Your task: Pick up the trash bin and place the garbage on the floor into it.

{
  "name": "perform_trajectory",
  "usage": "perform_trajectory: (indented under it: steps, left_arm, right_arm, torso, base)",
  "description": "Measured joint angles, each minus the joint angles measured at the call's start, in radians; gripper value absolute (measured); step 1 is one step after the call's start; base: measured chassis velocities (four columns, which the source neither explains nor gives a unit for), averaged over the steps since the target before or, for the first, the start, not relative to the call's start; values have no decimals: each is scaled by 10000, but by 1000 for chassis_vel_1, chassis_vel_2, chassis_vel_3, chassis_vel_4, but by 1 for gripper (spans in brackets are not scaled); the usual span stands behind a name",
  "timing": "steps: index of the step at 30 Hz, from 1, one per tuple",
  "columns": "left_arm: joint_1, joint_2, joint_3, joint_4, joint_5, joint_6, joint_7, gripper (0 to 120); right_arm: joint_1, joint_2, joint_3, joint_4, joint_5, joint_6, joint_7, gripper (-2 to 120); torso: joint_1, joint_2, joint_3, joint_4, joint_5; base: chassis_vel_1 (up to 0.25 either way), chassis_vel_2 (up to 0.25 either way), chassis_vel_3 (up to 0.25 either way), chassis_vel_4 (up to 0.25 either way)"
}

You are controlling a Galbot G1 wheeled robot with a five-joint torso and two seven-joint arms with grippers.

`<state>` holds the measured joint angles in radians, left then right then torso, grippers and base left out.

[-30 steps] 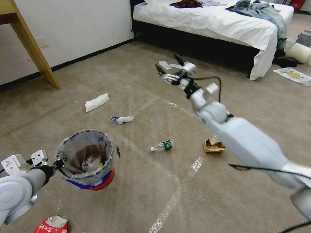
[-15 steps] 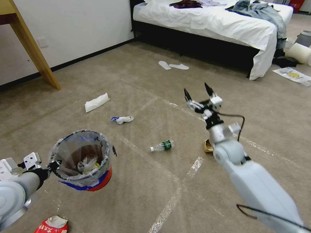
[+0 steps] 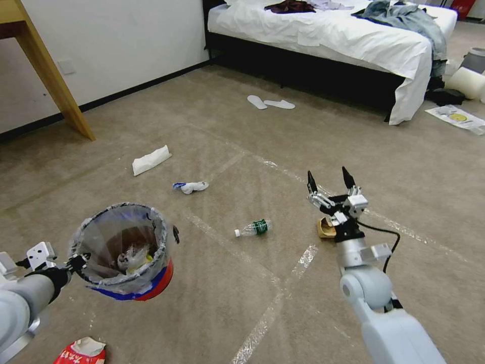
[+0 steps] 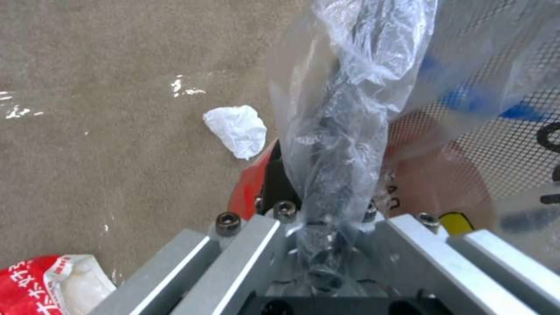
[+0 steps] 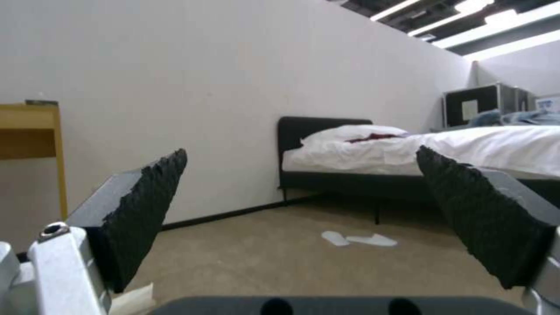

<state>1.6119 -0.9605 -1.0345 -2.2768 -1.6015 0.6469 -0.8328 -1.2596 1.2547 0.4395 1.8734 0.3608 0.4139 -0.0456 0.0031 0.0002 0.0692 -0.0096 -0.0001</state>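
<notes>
trash bin [image 3: 146, 283] lower left: red body, blue band, clear crinkly liner. floor [image 3: 227, 313]: beige-brown carpet, shiny clear tape lines. bottle [image 3: 252, 227] centre: clear, green label, white cap. paper bag [image 3: 326, 228]: brown. tissue [image 3: 150, 160] upper left: white. wrapper [image 3: 81, 352] bottom left: red, white print. right gripper [image 3: 331, 183]: black ridged pads [image 5: 146, 210], silver body.

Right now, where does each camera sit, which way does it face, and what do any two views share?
Head: high, looking down at the floor; both arms, trash bin, open right gripper.
Left wrist: behind the left gripper, shut on the bin's bagged rim.
Right wrist: between its open fingers, facing the bed.
Shared: head and right wrist both see the bed and slippers.
</notes>
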Motion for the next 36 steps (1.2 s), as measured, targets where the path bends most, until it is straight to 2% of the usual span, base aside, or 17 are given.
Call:
perform_trajectory:
  steps: [15,25,36]
  left_arm:
    - [97,-277,32,-207,81,4,-68,0]
    - [328,-333,-277,-386,40,43,-44,0]
    - [432,-440,-276,-490,155,65,-14,0]
  right_arm:
    - [-927,382,233,-16,-686,636,-633,100]
    - [-971,338,227,-39,-778,708,-851,100]
    - [-1014,308,237,-85,-866,804,-1133,100]
  torso:
    - [0,-2,1,0,0]
    - [0,-2,1,1,0]
    - [1,-2,1,0,0]
  base:
    - [0,0,0,0]
    - [0,0,0,0]
    - [0,0,0,0]
